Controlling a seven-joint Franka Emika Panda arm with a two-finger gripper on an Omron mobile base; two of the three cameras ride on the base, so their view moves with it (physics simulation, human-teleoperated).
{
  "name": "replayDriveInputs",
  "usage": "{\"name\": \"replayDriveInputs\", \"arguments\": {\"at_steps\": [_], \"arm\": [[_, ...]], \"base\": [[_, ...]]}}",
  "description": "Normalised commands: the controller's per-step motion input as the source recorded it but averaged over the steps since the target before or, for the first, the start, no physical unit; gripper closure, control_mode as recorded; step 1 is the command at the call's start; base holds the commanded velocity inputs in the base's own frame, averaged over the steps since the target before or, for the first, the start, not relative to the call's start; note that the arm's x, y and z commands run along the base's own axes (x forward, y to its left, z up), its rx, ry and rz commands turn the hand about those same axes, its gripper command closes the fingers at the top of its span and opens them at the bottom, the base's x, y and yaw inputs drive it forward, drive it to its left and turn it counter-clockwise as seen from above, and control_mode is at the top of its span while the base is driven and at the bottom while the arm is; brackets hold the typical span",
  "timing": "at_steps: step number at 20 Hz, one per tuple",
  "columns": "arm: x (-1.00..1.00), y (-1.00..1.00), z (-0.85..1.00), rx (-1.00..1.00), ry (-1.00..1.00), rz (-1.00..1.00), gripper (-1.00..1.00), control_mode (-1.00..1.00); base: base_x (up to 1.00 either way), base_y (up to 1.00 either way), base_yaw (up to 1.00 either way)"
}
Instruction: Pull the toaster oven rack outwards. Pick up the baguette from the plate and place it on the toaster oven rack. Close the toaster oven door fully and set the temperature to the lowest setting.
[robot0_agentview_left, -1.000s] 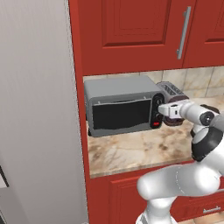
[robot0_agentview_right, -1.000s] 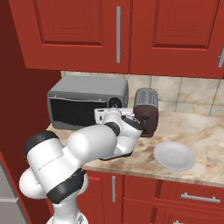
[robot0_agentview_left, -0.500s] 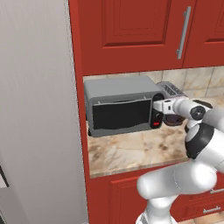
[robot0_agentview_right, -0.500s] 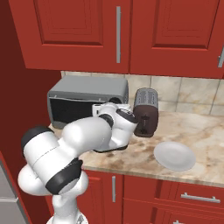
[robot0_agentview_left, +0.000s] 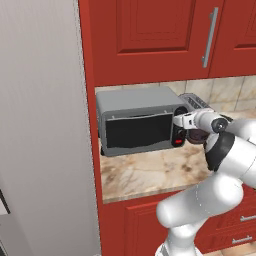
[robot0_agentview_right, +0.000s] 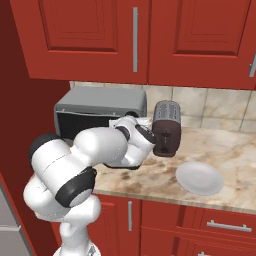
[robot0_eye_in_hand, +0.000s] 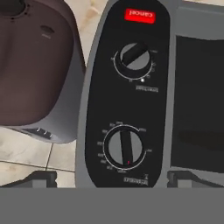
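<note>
Both base cameras look forward and down from behind the arm, sharing the toaster oven (robot0_agentview_left: 137, 127) (robot0_agentview_right: 97, 112); the hand camera sits close against its knobs (robot0_eye_in_hand: 124, 148).

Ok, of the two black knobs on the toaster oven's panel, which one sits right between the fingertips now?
The lower knob, farthest from the red button. It sits just above the gripper; the other knob is up beside the button.

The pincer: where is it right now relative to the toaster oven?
The pincer is at the right end of the toaster oven, open before its control panel, with the dark-brown toaster just beyond.
</note>
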Motion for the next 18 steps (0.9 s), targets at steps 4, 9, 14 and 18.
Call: {"name": "replayDriveInputs", "arguments": {"at_steps": [4, 9, 14, 18], "arm": [[0.00, -0.19, -0.59, -0.08, -0.04, 0.00, -1.00, -1.00], [-0.01, -0.03, -0.21, 0.00, -0.01, 0.00, -1.00, -1.00], [0.00, 0.17, 0.01, 0.00, 0.00, 0.00, -1.00, -1.00], [0.01, 0.02, 0.16, 0.00, -0.01, 0.00, -1.00, -1.00]], "base": [[0.00, 0.00, 0.00], [0.00, 0.00, 0.00], [0.00, 0.00, 0.00], [0.00, 0.00, 0.00]]}}
